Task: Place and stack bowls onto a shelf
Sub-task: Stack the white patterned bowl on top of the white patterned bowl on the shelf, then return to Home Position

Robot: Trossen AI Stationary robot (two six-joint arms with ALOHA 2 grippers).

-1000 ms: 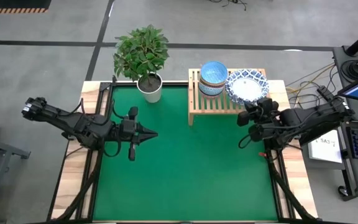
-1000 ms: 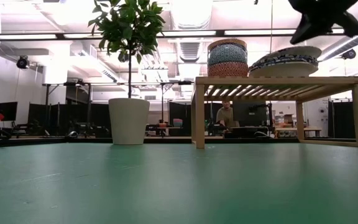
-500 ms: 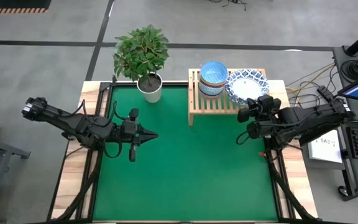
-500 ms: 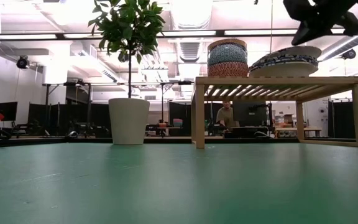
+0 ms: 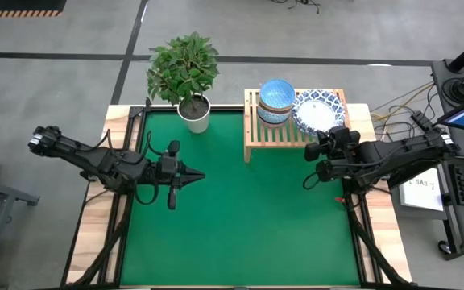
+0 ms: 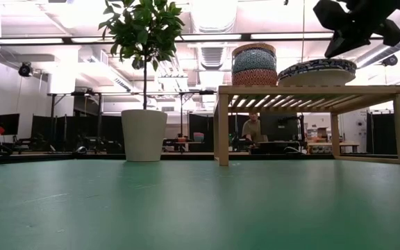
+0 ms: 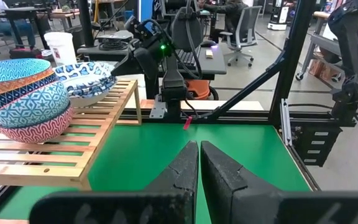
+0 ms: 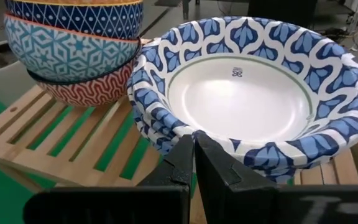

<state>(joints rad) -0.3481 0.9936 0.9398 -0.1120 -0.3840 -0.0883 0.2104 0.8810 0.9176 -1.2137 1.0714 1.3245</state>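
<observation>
The wooden shelf (image 5: 264, 138) stands at the far right of the green mat. On its left part sits a stack of several small patterned bowls (image 5: 276, 98), a light blue one on top. To their right lies a nest of wide white bowls with blue rims (image 5: 319, 111). My right gripper (image 5: 331, 135) is shut, slanting down toward the far edge, with its tips at the top wide bowl's near rim (image 8: 185, 127). My left gripper (image 5: 200, 174) hovers shut over the mat's left half. My right gripper has its shut fingertips (image 8: 194, 140) right at the near rim of the top wide bowl, coming from the near side and slanting down. I cannot tell whether they touch the rim. The bowl lies level in the nest on the shelf.
A white pot with a leafy plant (image 5: 193, 113) stands at the mat's far edge, left of the shelf. The green mat (image 5: 240, 225) lies bare in front of the shelf. A person (image 6: 254, 128) sits in the room far behind the table.
The top wide bowl was tilted, its right side raised. It has sunk level onto the bowls under it. My right gripper stayed shut at its near rim and tipped slightly.
</observation>
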